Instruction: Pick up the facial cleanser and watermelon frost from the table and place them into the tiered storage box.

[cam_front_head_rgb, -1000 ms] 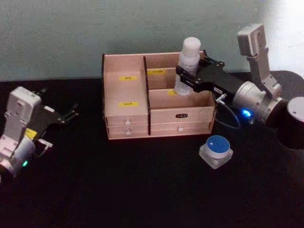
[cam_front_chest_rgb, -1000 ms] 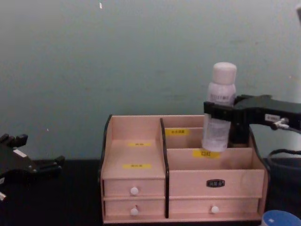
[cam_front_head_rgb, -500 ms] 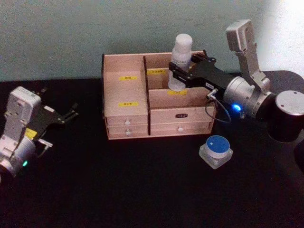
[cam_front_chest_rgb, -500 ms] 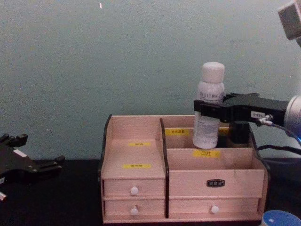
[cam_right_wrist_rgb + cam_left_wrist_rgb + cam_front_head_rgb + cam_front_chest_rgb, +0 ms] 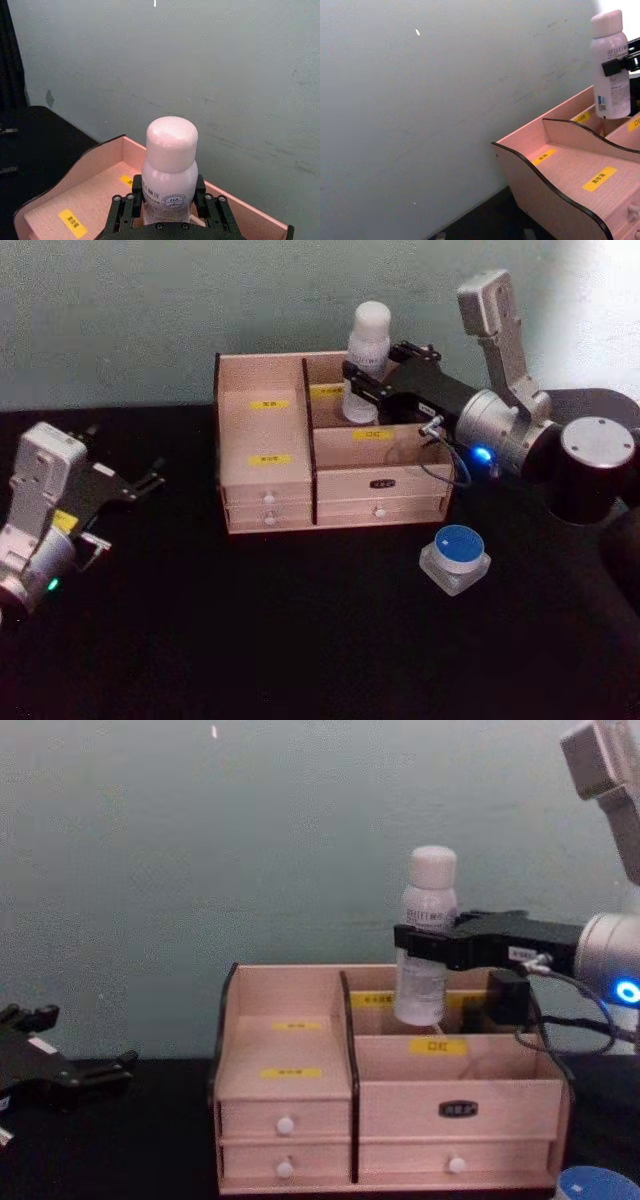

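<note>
Holding the white bottle (image 5: 367, 348) upright over the tiered storage box (image 5: 383, 468), at its rear right compartment, just right of the centre divider. I take this bottle for the facial cleanser.

- Right end effector (image 5: 362, 380) reaches in from the box's right side and pinches the bottle at mid-body, with the cap clear above the fingers. Judgement: gripping from the side keeps the bottle vertical, so the base can drop between the compartment walls without the fingers catching the rim.
- In the chest view the base hangs below the box's rear wall top. I cannot tell whether it touches the compartment floor.
- Blue-lidded jar (image 5: 455, 558) sits on the black surface (image 5: 300, 630) in front of the box's right corner, apart from it. It is probably the watermelon frost, not yet handled.
- Left end effector (image 5: 130, 485) is parked well to the box's left, fingers spread, holding nothing.
</note>
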Controlling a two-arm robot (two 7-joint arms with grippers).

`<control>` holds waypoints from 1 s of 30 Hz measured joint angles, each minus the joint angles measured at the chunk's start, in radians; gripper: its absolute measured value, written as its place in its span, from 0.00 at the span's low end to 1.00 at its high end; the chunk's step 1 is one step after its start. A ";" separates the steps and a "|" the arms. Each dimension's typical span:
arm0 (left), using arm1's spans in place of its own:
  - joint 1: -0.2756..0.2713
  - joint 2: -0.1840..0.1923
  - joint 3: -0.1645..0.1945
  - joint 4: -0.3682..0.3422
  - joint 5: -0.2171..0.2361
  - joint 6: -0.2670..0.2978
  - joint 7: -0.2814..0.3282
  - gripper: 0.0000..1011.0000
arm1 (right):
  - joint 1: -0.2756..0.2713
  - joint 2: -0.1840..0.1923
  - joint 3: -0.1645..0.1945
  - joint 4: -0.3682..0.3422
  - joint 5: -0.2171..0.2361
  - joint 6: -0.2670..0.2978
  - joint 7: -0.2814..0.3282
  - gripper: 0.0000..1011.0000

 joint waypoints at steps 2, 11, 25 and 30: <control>0.000 0.000 0.000 0.000 0.000 0.000 0.000 0.99 | 0.011 -0.008 -0.001 0.017 -0.005 -0.004 0.000 0.59; 0.000 0.000 0.000 0.000 0.000 0.000 0.000 0.99 | 0.041 -0.034 -0.003 0.069 -0.013 -0.010 0.005 0.59; 0.000 0.000 0.000 0.000 0.000 0.000 0.000 0.99 | 0.076 -0.066 -0.006 0.146 -0.031 -0.025 0.009 0.59; 0.000 0.000 0.000 0.000 0.000 0.000 0.000 0.99 | 0.087 -0.078 -0.008 0.174 -0.038 -0.032 0.012 0.59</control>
